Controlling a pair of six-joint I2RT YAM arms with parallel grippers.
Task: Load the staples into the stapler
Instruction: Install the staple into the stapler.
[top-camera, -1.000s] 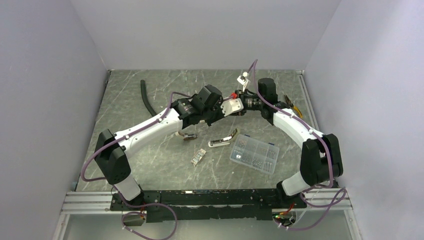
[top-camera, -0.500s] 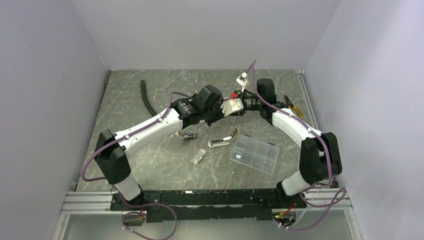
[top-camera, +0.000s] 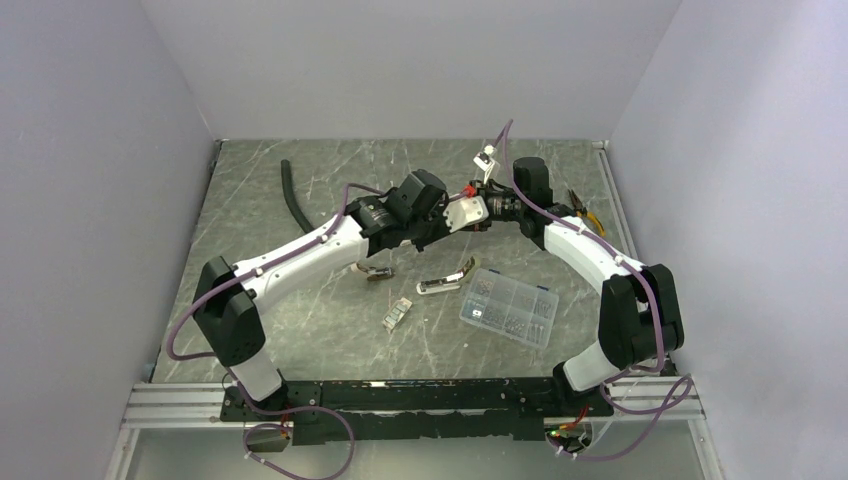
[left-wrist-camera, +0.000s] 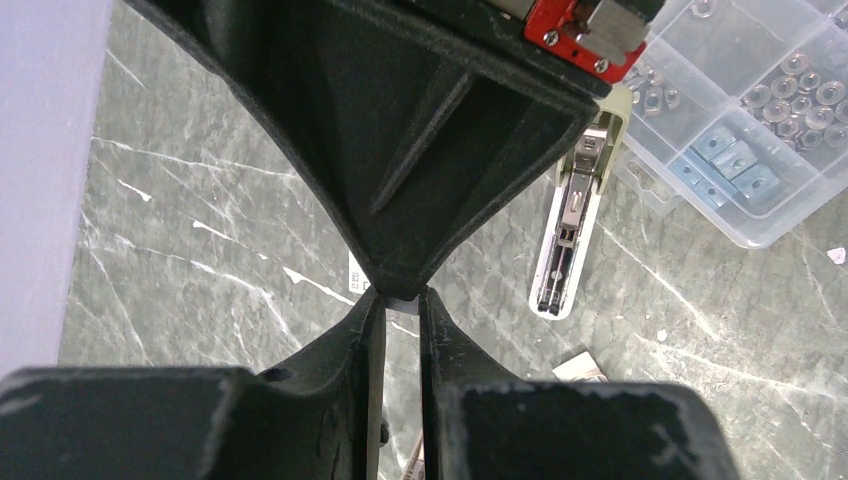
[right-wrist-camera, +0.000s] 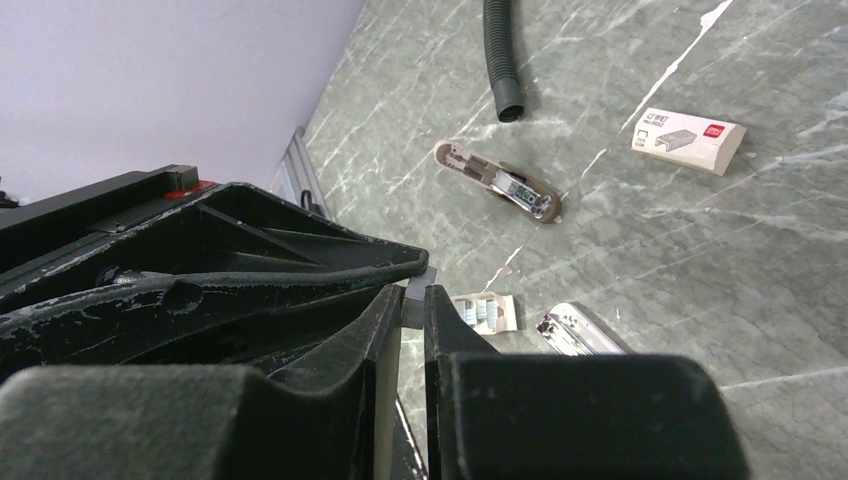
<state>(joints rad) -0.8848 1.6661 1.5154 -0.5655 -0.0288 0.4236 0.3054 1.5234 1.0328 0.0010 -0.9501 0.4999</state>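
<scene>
Meeting tip to tip above the table, the left tool and the right tool are both clenched on the same small grey strip. Each has its fingers drawn almost together with only that sliver showing between them. From the left wrist view the right tool's black fingers come down in a wedge onto the strip. From the right wrist view the left tool's fingers reach it from the side.

The stapler lies on the table below the joined tools and towards the arm bases, touched by neither. It rests with its silver-white channel facing up and its olive-grey end pointing towards a clear box of metal bits. That box sits just beside it on the right tool's side.

On the left tool's side, near the arm's underside, lies a tan piece with a metal inlay. Beyond it lies a white box with a red mark. A small torn packet rests well in front of the tools, towards the arm bases. A black ribbed hose lies well away, beyond the left tool.
</scene>
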